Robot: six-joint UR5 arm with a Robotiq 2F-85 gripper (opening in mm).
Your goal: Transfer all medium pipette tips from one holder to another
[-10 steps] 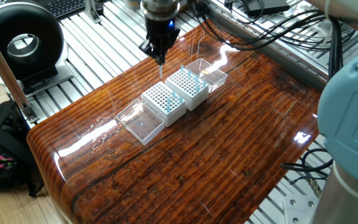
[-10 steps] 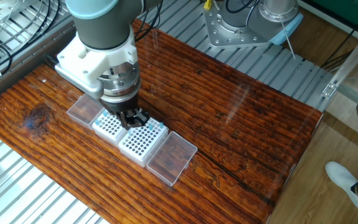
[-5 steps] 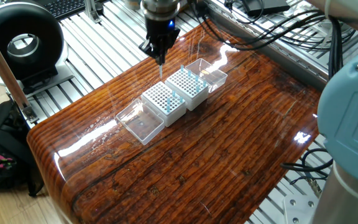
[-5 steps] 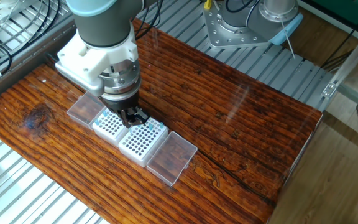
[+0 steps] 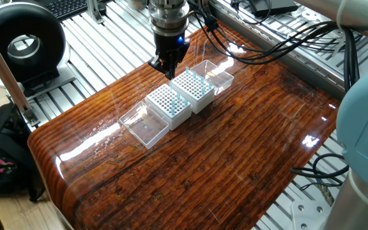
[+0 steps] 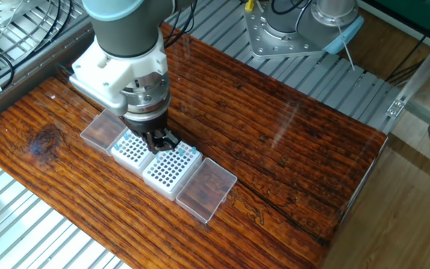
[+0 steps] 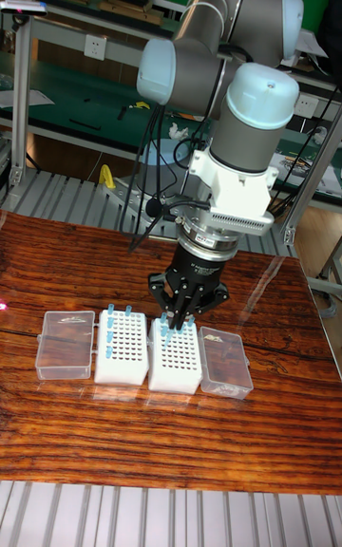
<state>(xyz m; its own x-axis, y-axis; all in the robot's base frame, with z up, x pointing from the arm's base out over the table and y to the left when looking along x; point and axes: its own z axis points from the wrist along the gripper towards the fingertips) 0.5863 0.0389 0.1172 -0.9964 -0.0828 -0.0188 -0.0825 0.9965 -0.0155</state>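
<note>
Two white grid holders stand side by side on the wooden table. One holder (image 7: 178, 359) (image 5: 169, 104) (image 6: 172, 172) has several light-blue medium pipette tips (image 7: 162, 329) along the edge facing its lid. The other holder (image 7: 122, 349) (image 5: 194, 91) (image 6: 131, 150) also carries several tips (image 7: 111, 324). My gripper (image 7: 176, 319) (image 5: 169, 69) (image 6: 163, 141) hangs just above the second holder's back corner, beside the seam between the two. Its fingers are pinched together. A thin tip seems to sit between them, mostly hidden.
A clear plastic lid lies flat at each outer end of the holder row (image 7: 66, 343) (image 7: 225, 360). Black cables (image 5: 267, 38) cross the aluminium frame behind the table. A black round device (image 5: 21, 45) stands off the table's far left corner.
The gripper has stayed almost where it was. The holders and lids have not moved.
</note>
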